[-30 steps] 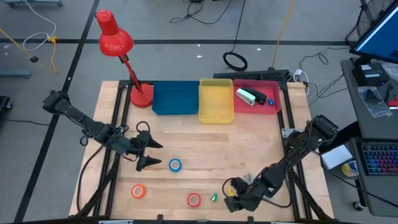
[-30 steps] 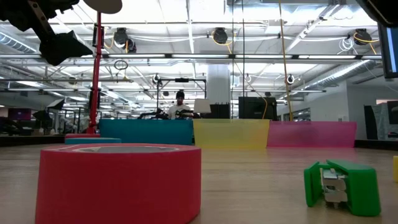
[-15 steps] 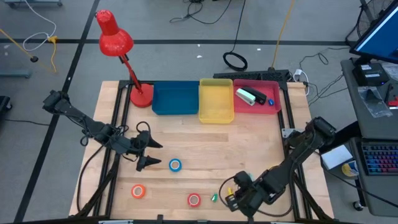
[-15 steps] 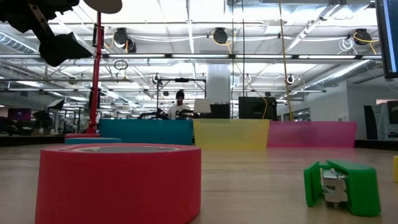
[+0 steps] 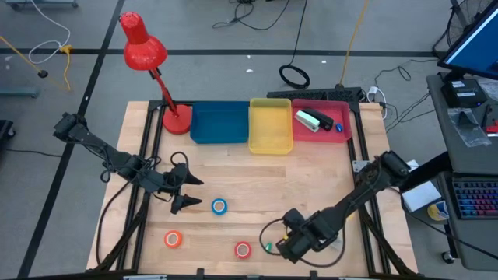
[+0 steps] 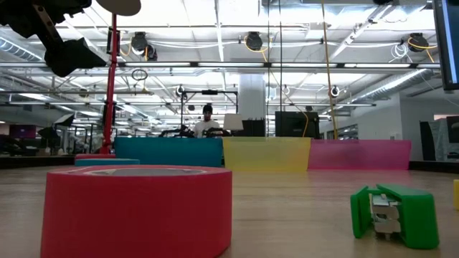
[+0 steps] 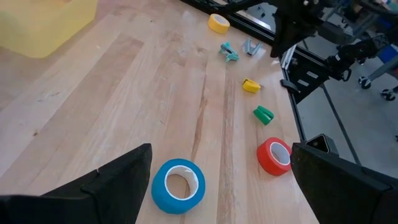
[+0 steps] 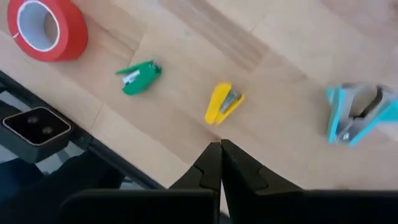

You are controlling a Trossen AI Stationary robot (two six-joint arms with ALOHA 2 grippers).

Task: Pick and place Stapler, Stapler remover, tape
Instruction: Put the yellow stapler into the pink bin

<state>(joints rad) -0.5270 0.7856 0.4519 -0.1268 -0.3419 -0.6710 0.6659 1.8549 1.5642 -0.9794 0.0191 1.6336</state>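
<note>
A: Log the state. Where do you have the right pincer (image 8: 221, 149)?

B: Low over the near edge of the surface (image 5: 311, 187), just above the small clutter. Its fingertips are pressed together with nothing between them. Your wrist view shows the yellow mini stapler (image 8: 224, 102) just ahead of the tips, a green mini stapler (image 8: 139, 77) beside it, and the teal staple remover (image 8: 359, 113) off to the other side. The red tape roll (image 8: 45, 28) sits near the surface edge.

A: And the left pincer (image 7: 221, 186)?

B: Fingers spread wide, holding nothing, hovering to the left of the blue tape roll (image 7: 178, 185). The orange tape roll (image 5: 173, 239) lies nearer the front edge; the yellow tape roll (image 7: 218, 23) lies at the far right side.

A: Bins?

B: Blue bin (image 5: 219, 124) and yellow bin (image 5: 270, 124) look empty; the red bin (image 5: 342, 134) already holds a stapler-like item.

A: Step in hand?

B: I judge you are lining up on the yellow mini stapler. You need to part the right fingers, straddle its body, lower and close.
</note>
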